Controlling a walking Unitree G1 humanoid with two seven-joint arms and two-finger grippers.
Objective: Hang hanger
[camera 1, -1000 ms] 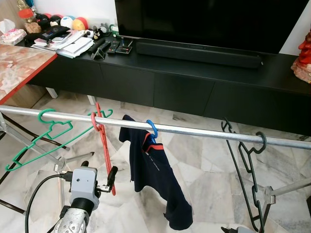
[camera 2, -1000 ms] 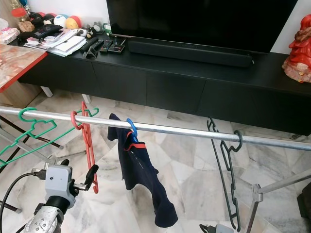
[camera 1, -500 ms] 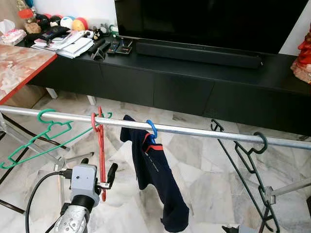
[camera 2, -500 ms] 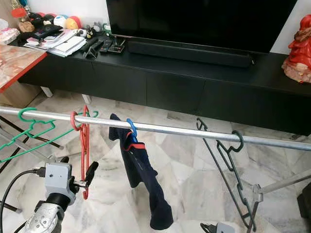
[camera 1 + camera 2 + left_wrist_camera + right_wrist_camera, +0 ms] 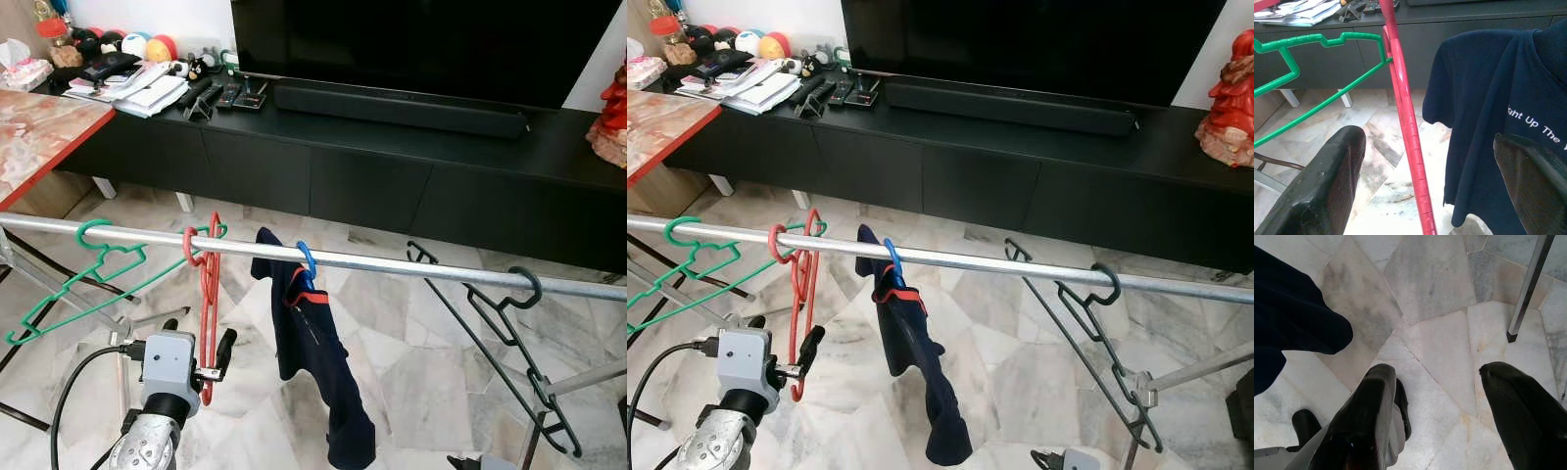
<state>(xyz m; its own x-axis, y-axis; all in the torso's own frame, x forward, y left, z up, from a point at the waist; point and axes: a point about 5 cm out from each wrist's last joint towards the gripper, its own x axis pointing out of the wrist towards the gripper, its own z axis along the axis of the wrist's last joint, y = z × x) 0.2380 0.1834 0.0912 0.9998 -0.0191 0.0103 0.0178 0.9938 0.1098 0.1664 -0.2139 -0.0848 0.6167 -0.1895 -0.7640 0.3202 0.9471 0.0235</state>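
Observation:
A steel rail runs across in front of me. A red hanger is hooked on it, between a green hanger and a blue hanger carrying a navy shirt. A black hanger hangs tilted further right. My left gripper is open below the rail. In the left wrist view the red hanger's bar passes between its fingers without being clamped. My right gripper is open low over the marble floor.
A long black TV console with a TV and a soundbar stands behind the rail. A table with a red edge is at the left. A rack leg stands near my right gripper.
The hangers are swinging on the rail. The black hanger's lower end has swung out to the right, and the red hanger and shirt have shifted slightly. My left gripper has moved a little.

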